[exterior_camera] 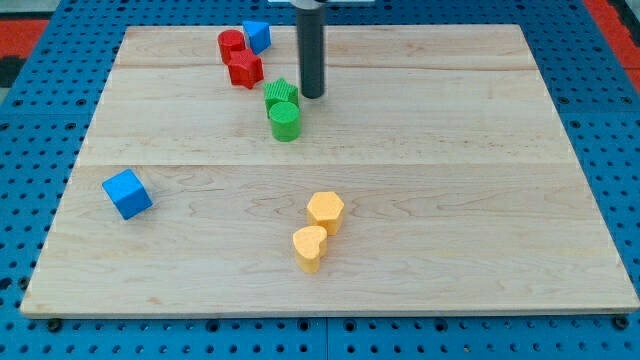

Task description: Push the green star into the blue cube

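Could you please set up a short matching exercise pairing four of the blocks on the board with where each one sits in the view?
Things:
1. blue cube
2. green star
3. red star
4. yellow heart

Places:
A. just left of my tip
B. lowest in the view
C. near the board's left edge
D. below the red cylinder

Pairs: 1-C, 2-A, 3-D, 4-B

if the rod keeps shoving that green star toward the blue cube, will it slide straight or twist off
The green star looks rigid and squat, so it should slide rather than tip. Its notched sides probably let it rotate if my tip, just to its right, pushes off-centre. The green cylinder touches it on the lower side and will likely get pushed along or deflect it before the blue cube.
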Controlling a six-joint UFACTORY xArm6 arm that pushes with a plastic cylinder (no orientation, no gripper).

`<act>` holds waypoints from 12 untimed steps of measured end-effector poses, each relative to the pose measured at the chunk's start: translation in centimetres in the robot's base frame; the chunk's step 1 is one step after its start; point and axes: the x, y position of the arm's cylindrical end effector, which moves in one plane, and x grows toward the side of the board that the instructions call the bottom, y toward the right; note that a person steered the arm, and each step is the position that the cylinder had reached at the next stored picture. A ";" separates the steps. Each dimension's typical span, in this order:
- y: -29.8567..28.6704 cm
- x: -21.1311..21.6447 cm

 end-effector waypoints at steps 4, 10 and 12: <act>-19.5 2.8; -21.5 6.4; -21.8 11.7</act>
